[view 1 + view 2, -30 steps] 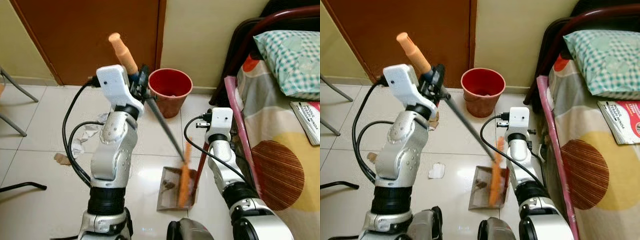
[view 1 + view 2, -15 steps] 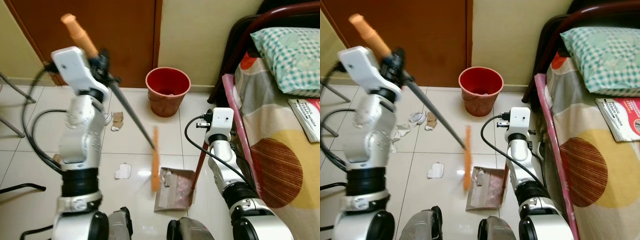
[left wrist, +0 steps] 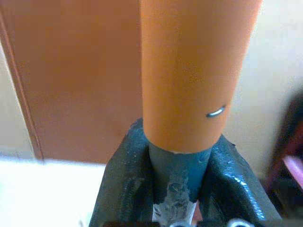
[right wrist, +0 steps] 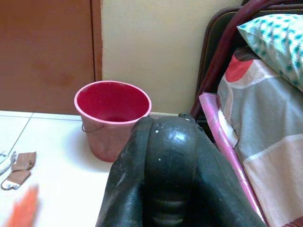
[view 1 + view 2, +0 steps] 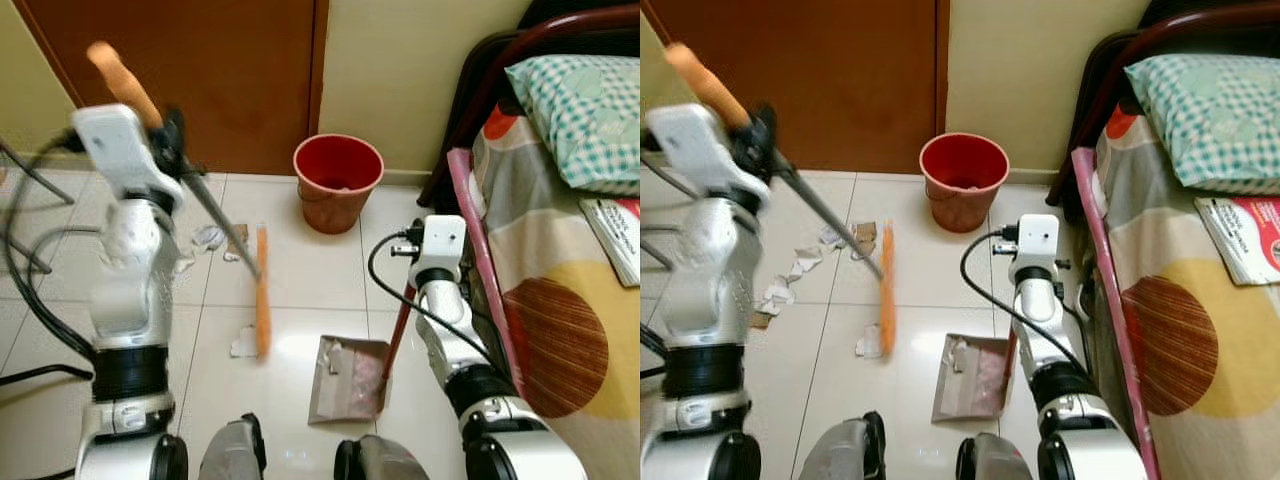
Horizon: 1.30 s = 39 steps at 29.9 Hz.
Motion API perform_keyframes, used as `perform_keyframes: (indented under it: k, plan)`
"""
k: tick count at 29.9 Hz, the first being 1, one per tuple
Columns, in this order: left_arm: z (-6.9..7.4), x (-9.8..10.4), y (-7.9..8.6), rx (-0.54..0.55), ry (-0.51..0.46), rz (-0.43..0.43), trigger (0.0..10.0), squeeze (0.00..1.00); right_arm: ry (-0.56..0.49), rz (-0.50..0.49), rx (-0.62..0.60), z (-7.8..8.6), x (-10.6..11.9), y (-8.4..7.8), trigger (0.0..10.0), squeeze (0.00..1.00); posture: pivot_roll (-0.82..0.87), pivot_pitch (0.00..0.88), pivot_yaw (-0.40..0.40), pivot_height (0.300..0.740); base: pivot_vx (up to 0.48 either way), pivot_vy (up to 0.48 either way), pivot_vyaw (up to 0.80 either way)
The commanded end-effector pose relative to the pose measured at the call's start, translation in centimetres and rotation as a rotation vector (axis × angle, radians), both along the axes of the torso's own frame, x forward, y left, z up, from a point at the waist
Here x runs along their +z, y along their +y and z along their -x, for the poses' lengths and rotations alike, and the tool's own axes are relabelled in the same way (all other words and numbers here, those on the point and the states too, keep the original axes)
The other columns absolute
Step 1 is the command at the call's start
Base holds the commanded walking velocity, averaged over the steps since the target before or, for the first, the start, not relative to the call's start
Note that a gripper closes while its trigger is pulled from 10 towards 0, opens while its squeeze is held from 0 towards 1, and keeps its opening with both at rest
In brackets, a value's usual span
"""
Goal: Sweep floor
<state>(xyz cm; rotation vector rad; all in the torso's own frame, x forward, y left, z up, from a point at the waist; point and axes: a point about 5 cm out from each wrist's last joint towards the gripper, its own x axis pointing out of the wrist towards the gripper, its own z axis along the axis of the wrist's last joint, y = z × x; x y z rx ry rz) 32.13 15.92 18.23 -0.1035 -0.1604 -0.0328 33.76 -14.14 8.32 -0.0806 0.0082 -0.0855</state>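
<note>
Left eye view: broom [image 5: 262, 300] head sits beside paper scraps [image 5: 243, 343], dustpan [image 5: 348, 378] just right; I'd drag scraps low toward the pan. Right eye view: right gripper [image 5: 1023, 262] holds the dustpan handle, pan flat on floor. Left wrist view: left gripper [image 3: 177, 189] clamped on broom shaft. Right wrist view: fingers closed, red bucket [image 4: 112, 118] ahead.

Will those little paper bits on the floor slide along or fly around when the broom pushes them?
The paper scraps look thin and crumpled, so probably very light; they may flutter or scatter. The tile floor looks shiny, so they likely slide easily ahead of the broom.
</note>
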Motion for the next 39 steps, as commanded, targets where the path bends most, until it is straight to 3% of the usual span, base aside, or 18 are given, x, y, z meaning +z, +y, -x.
perform_keyframes:
  k: [1, 4, 6, 9, 12, 15, 24, 30, 33, 34, 39]
  plan:
    - [0.3, 0.4, -1.8, -0.056, -0.035, 0.026, 10.0, 0.00, 0.015, -0.010, 0.005, 0.1, -0.3, -0.1, 10.0, 0.00, 0.06, 0.167, -0.042, 0.740, 0.000, 0.000, 0.00]
    - [0.4, 0.2, -2.6, -0.076, -0.033, 0.036, 10.0, 0.00, 0.016, -0.011, 0.008, 0.1, -0.3, -0.1, 10.0, 0.00, 0.06, 0.164, -0.045, 0.740, 0.000, 0.000, 0.00]
    - [0.1, 0.0, -4.3, -0.111, -0.029, 0.076, 10.0, 0.00, 0.019, -0.011, 0.012, 0.0, -0.3, -0.1, 10.0, 0.00, 0.06, 0.161, -0.048, 0.740, 0.000, 0.000, 0.00]
    - [-0.5, 0.1, -5.6, -0.131, -0.019, 0.134, 10.0, 0.00, 0.023, -0.011, 0.016, 0.0, -0.4, 0.0, 10.0, 0.00, 0.05, 0.155, -0.048, 0.740, 0.000, 0.000, 0.00]
    - [-0.8, 0.5, -6.4, -0.152, -0.037, 0.132, 10.0, 0.00, 0.025, -0.012, 0.020, 0.0, -0.4, 0.1, 10.0, 0.00, 0.04, 0.151, -0.045, 0.740, 0.000, 0.000, 0.00]
    - [-0.9, 0.3, -5.9, -0.143, -0.033, 0.117, 10.0, 0.00, 0.026, -0.022, 0.017, 0.1, -0.5, -0.1, 10.0, 0.00, 0.04, 0.149, -0.042, 0.740, 0.000, 0.000, 0.00]
    - [0.4, -1.9, -2.0, -0.041, 0.008, 0.011, 10.0, 0.00, 0.024, -0.029, 0.018, 0.1, -0.4, -0.1, 10.0, 0.00, 0.06, 0.154, -0.043, 0.740, 0.000, 0.000, 0.00]
    - [0.9, -1.9, -1.2, -0.013, 0.004, 0.037, 10.0, 0.00, 0.022, -0.032, 0.026, 0.0, -0.4, -0.1, 10.0, 0.00, 0.07, 0.156, -0.050, 0.740, 0.000, 0.000, 0.00]
    - [0.5, -1.6, -2.3, -0.047, 0.002, 0.085, 10.0, 0.00, 0.024, -0.031, 0.036, -0.1, -0.3, 0.1, 10.0, 0.00, 0.07, 0.155, -0.051, 0.740, 0.000, 0.000, 0.00]
    - [0.0, -0.9, -3.9, -0.101, -0.012, 0.122, 10.0, 0.00, 0.025, -0.030, 0.038, -0.1, -0.4, 0.1, 10.0, 0.00, 0.06, 0.150, -0.051, 0.740, 0.000, 0.000, 0.00]
    - [-0.5, 0.4, -7.0, -0.214, -0.028, 0.176, 10.0, 0.00, 0.028, -0.032, 0.038, -0.2, -0.4, 0.1, 10.0, 0.00, 0.04, 0.142, -0.044, 0.740, 0.000, 0.000, 0.00]
